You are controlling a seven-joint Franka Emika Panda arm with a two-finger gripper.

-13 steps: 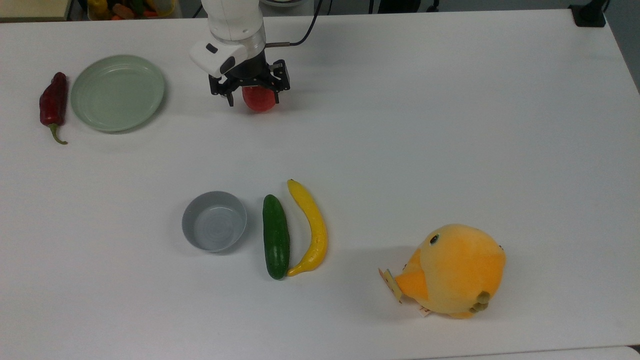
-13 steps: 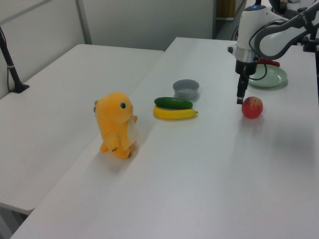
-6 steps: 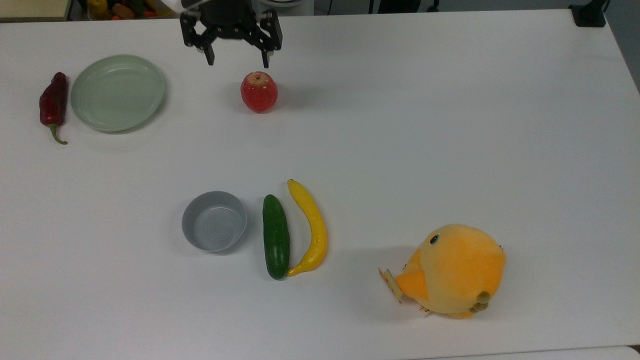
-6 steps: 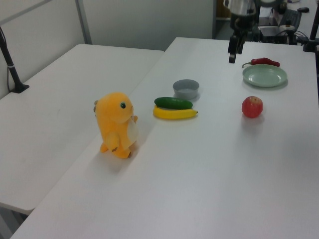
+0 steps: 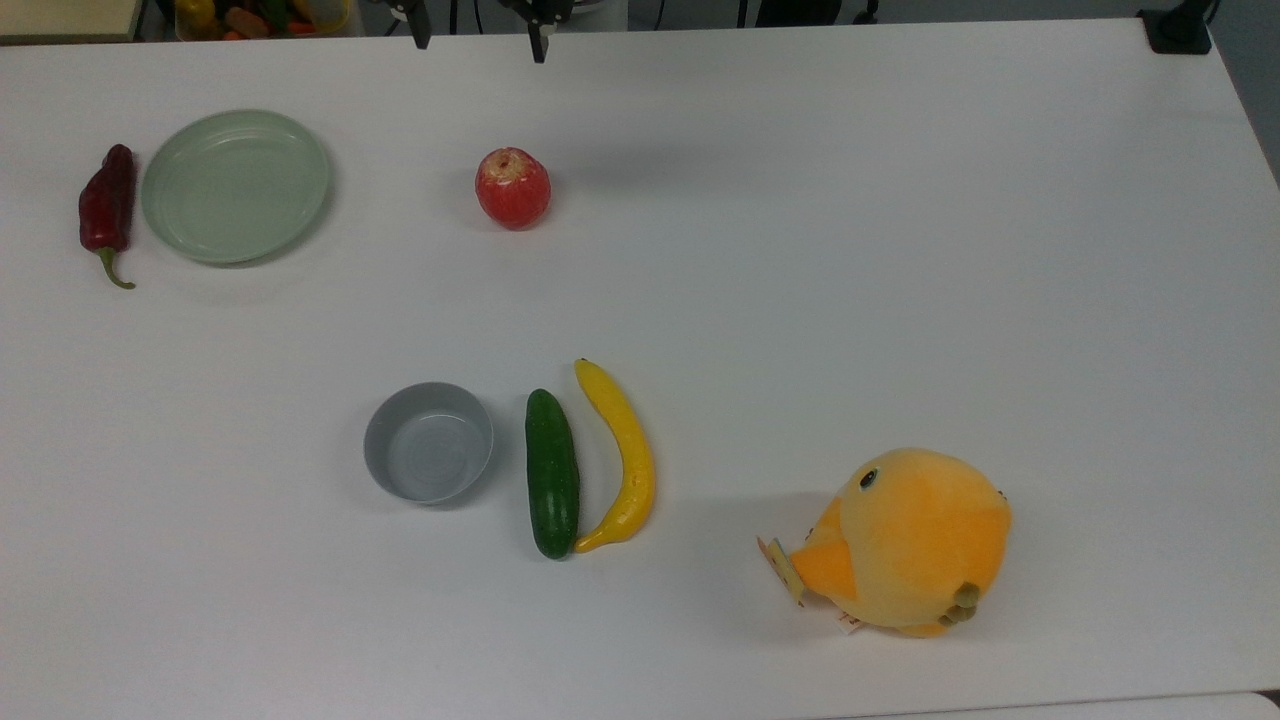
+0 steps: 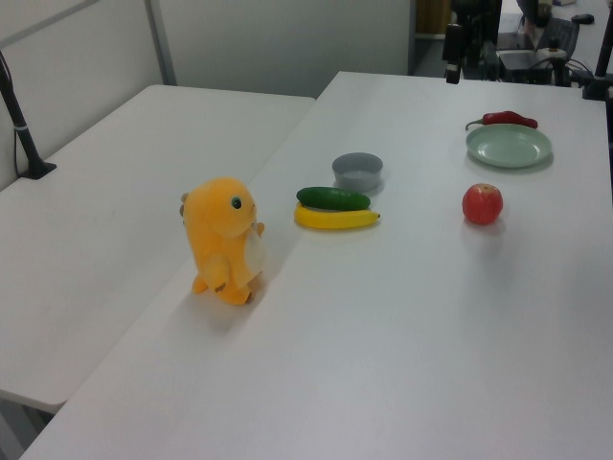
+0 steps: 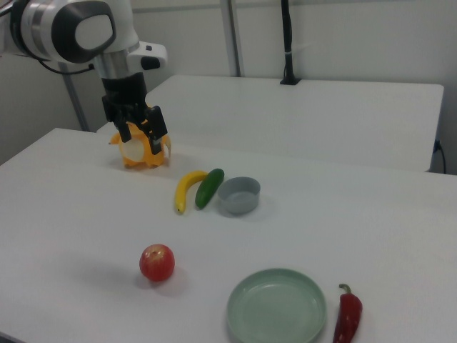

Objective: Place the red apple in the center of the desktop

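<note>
Red apple (image 5: 512, 188) sits on the white desktop (image 5: 900, 250) on its own, stem dimple up and tipped a bit toward the top view's upper edge; it's round, so no real long axis. Gripper (image 7: 138, 133) is up in the air, well clear of the apple, fingers (image 7: 161, 131) spread wide w/ nothing between them, pointing down; in the top view just the two fingertips (image 5: 538, 45) poke in at the upper edge, apple below them and between their lines. In the right view the arm (image 7: 71, 28) comes in from the upper left corner, wrist bent so the hand hangs vertical, w/ the orange plush chick (image 7: 140, 151) partly behind it. From the gripper in the right view, apple is well below and slightly right, nearer the camera. Pale green plate (image 5: 235, 186) lies below-left of the fingertips in the top view, nothing on it, dark red chili pepper (image 5: 106, 212) just beside its far side from the apple. Grey bowl (image 5: 428, 442) is further out from the gripper, past the apple, nothing in it; cucumber (image 5: 552, 473) and banana (image 5: 622, 455) lie side by side next to it, touching at their lower ends in the top view.
</note>
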